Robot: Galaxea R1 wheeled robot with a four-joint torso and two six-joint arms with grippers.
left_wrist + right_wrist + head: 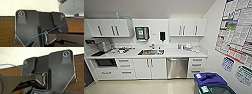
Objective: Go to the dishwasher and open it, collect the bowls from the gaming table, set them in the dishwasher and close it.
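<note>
Under the counter [174, 53], right of the sink [151, 52], the dishwasher [177, 68] stands closed. The robot should drive square toward its bar handle [177, 59], keeping off the purple bin [209, 79]. Whether either gripper's jaws are apart cannot be told.

My head view is evenly and brightly lit from overhead, with soft shadows under the wall cupboards [107, 27]. The dishwasher [177, 68] front carries a pale vertical sheen, and the floor [146, 87] shows mild glare. Straight lines bow toward the edges; the wall posters [236, 30] stretch. All detail is soft. In my wrist views the dark plate [28, 28] is dim and blurred.
</note>
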